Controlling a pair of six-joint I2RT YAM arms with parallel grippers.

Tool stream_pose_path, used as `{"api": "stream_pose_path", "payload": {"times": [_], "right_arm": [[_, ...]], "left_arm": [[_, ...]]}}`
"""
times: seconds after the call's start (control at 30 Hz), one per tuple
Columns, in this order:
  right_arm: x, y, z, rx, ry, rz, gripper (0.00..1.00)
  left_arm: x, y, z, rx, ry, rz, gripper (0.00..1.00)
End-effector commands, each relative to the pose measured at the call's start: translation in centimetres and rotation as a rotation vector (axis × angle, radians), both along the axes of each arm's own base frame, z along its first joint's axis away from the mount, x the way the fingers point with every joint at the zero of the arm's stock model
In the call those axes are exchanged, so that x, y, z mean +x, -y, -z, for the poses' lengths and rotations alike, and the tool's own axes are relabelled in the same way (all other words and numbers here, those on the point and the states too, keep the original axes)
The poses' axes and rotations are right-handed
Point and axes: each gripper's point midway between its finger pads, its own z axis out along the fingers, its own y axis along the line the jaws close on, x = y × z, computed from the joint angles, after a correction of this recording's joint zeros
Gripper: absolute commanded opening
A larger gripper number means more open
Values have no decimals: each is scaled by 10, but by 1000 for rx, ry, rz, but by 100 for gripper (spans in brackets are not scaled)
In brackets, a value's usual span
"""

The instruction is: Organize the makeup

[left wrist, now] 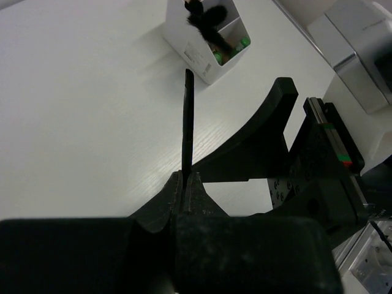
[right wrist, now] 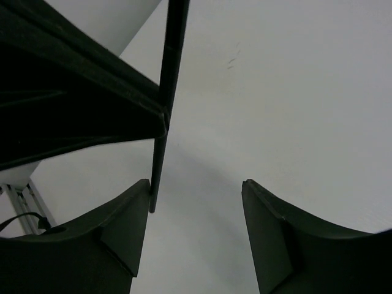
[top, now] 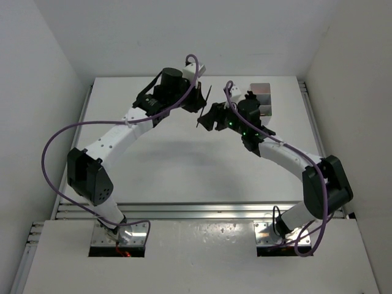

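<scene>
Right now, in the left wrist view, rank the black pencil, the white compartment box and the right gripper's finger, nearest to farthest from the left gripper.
1. The black pencil: clamped in the left gripper, pointing ahead.
2. The finger of the right gripper: close on the right, beside the pencil.
3. The white compartment box: farthest, on the table past the pencil's tip.

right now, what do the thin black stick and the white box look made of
The thin black stick: matte black, probably plastic or painted wood; even, dull surface without glints. The white box: likely smooth plastic; thin straight walls and dividers.
</scene>
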Motion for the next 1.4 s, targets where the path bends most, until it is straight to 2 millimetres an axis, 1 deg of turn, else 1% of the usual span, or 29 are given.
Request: {"api": "stream_pose_path", "payload": {"times": [0.0,0.17,0.23,0.27,0.3,0.37,0.4,0.47,0.57,0.6,0.63,0.67,0.7,0.73,0.77,0.8,0.87,0.9,0.93,0.97,1.0,1.03,1.1,1.13,1.2,1.23,1.27,1.3,1.37], "right_arm": [[14,-11,-47,95,109,6,61],[17,-14,-51,111,133,3,55],[20,-14,-51,119,135,5,50],[21,-14,-50,120,131,7,46],[22,-15,-47,114,129,5,34],[23,-16,-46,119,124,4,20],[23,-18,-42,117,120,2,9],[24,-18,-45,128,133,2,1],[25,-16,-41,130,133,13,0],[24,-15,-42,120,145,12,0],[25,-13,-43,108,160,13,0],[27,-9,-44,95,167,22,0],[30,-5,-43,60,194,27,0],[33,3,-48,27,228,37,0],[40,15,-56,-29,280,51,0],[48,27,-58,-34,279,81,0],[56,43,-70,-106,337,97,0],[70,71,-84,-141,384,153,0],[76,83,-97,-157,416,181,0],[80,91,-100,-173,428,196,0],[93,123,-108,-195,448,256,0],[99,134,-112,-238,475,269,0],[113,171,-118,-275,492,329,0],[121,180,-107,-287,471,340,0],[130,210,-106,-296,478,370,0],[142,228,-95,-305,484,392,0],[144,228,-91,-308,499,364,0],[149,240,-97,-307,545,366,0],[164,240,-62,-307,506,316,0]], "left_arm": [[-3,5,-1,-16,10,25,0],[-5,6,6,-19,-7,30,0],[-5,6,6,-19,-7,30,0],[-6,7,6,-25,-14,27,0],[-7,8,6,-28,-16,36,0],[-6,8,4,-32,-8,36,0],[-6,8,4,-32,-8,36,0],[-8,9,8,-36,-24,41,0],[-8,9,8,-36,-24,41,0],[-10,10,12,-35,-34,51,5],[-11,11,12,-31,-28,63,16],[-11,11,12,-31,-28,63,47],[-12,6,8,-30,-24,70,61],[-9,2,8,-25,-17,71,73],[-5,-7,2,-18,2,52,88],[-3,-11,0,-11,6,46,92],[4,-24,0,9,6,17,99],[8,-33,-1,27,20,-5,99],[17,-48,-4,40,30,-48,100],[21,-55,-2,56,32,-64,100],[23,-64,-4,65,38,-83,100],[29,-77,-2,83,37,-113,100],[33,-91,4,95,31,-137,100],[38,-105,11,106,17,-174,100],[42,-115,17,112,3,-196,100],[45,-126,21,119,-5,-224,100],[49,-129,28,125,-18,-232,100],[55,-137,35,134,-32,-255,100],[59,-142,44,141,-50,-266,100]]}}
